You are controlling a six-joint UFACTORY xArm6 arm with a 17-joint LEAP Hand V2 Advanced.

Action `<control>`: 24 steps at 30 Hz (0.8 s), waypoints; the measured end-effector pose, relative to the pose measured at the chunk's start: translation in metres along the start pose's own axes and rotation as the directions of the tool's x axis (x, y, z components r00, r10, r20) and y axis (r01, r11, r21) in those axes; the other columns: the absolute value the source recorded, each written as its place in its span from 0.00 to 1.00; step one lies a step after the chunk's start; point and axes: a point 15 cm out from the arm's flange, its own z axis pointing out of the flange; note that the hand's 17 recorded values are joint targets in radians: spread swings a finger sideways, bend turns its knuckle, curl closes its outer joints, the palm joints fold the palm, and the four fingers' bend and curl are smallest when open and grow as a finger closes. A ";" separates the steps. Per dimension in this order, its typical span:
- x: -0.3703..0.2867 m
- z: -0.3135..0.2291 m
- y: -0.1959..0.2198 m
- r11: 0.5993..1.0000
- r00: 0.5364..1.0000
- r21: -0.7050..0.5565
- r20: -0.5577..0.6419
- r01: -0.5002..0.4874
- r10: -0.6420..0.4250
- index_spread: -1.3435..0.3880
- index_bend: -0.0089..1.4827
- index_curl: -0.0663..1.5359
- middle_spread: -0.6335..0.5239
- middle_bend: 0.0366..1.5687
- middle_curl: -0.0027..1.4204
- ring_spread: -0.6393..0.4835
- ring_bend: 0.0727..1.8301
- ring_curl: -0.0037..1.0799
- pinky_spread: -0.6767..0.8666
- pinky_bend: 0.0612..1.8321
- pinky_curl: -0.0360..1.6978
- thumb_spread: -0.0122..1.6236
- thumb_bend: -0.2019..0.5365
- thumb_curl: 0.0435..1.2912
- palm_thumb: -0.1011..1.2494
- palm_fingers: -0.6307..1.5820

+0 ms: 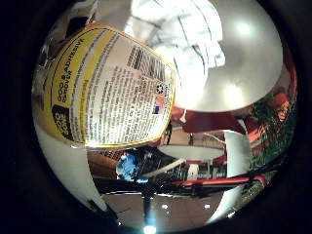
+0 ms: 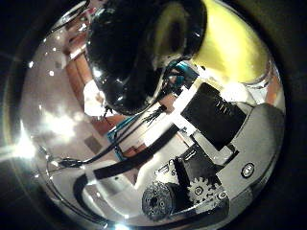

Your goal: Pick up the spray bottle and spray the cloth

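The spray bottle (image 1: 109,90) sat right against the palm, its yellow-edged printed label filling much of the little finger side view and its black spray head (image 2: 139,52) looming in the thumb side view. The hand (image 2: 216,143) showed white and black parts and a small gear beside the bottle; the fingers (image 2: 160,201) appeared curled around it. Beyond lay a room with ceiling lights, red furnishings (image 1: 214,122) and a round white worktop (image 1: 190,152).

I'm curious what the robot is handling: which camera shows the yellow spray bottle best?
The little finger side palm view: the yellow-labelled spray bottle fills much of it, printed label facing the camera. The thumb side view shows only the black spray head and a yellow patch behind the hand.
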 end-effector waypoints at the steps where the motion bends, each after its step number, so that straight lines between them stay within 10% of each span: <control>1: -0.011 0.001 -0.007 1.000 1.000 0.006 0.001 0.030 -0.030 0.66 0.75 0.50 0.46 0.88 0.44 0.41 0.76 0.66 0.32 0.54 0.82 0.64 0.26 0.53 0.84 0.81; 11: -0.099 -0.005 -0.088 0.921 0.946 0.269 0.086 0.280 -0.313 0.66 0.76 0.51 0.46 0.88 0.45 0.41 0.77 0.63 0.32 0.54 0.83 0.63 0.26 0.53 0.85 0.81; 24: -0.080 0.050 -0.153 0.764 0.878 0.537 0.083 0.359 -0.471 0.67 0.79 0.51 0.47 0.89 0.45 0.40 0.76 0.62 0.32 0.54 0.83 0.58 0.25 0.55 0.83 0.81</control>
